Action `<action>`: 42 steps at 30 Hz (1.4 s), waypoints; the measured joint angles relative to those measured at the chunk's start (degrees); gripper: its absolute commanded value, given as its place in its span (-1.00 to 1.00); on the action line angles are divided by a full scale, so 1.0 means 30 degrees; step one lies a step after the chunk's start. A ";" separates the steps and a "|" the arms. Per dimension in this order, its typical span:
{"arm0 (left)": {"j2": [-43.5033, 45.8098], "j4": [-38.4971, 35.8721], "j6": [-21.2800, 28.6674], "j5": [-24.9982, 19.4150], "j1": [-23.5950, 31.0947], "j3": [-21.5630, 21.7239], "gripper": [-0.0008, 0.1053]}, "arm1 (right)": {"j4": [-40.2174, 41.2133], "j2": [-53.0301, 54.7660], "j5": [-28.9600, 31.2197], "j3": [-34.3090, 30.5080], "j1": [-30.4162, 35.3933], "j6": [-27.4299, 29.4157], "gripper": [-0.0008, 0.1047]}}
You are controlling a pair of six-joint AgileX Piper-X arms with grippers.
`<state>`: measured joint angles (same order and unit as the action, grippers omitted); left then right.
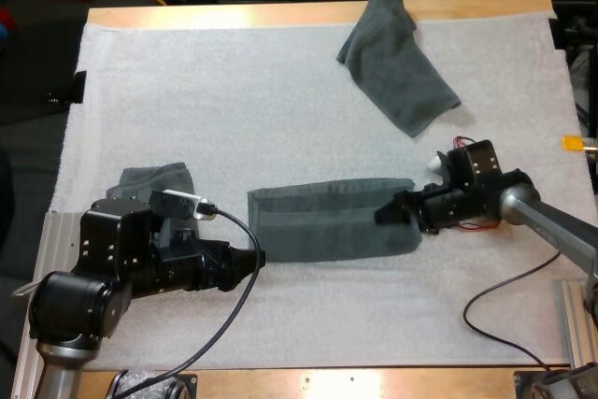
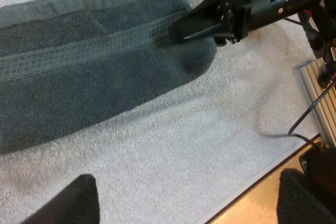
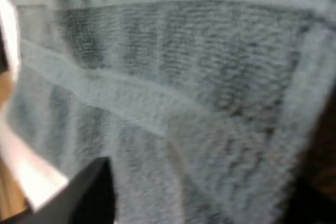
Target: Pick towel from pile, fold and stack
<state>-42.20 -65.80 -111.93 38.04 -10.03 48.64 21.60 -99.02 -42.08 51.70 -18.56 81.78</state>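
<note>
A: Where does the folded towel point(image 1: 332, 217) lie?
B: At the middle of the mat point(image 1: 234, 91), as a long band running left to right between the two arms.
A: State of the right claw point(image 1: 388, 213)?
B: Released. Its fingers point(image 3: 94, 192) stand apart, low over the band's right end.
A: And the left claw point(image 1: 256, 259)?
B: Also released. Its fingers point(image 2: 73, 203) are spread and clear of any cloth, just beside the band's near left corner.
A: Other cloth on the bench point(image 1: 308, 14)?
B: A crumpled towel point(image 1: 397, 67) lies at the mat's far edge, well apart from the band. A small towel point(image 1: 157, 178) sits beside the left arm.
</note>
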 measured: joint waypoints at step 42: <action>0.0000 -0.0032 0.0000 0.1610 0.0000 0.0000 0.29 | 0.8691 0.6051 1.8169 -0.0463 -0.0525 0.4690 -0.94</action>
<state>-42.20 -65.90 -111.93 42.87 -10.03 48.64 47.67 -80.87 12.43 50.31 -20.14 95.85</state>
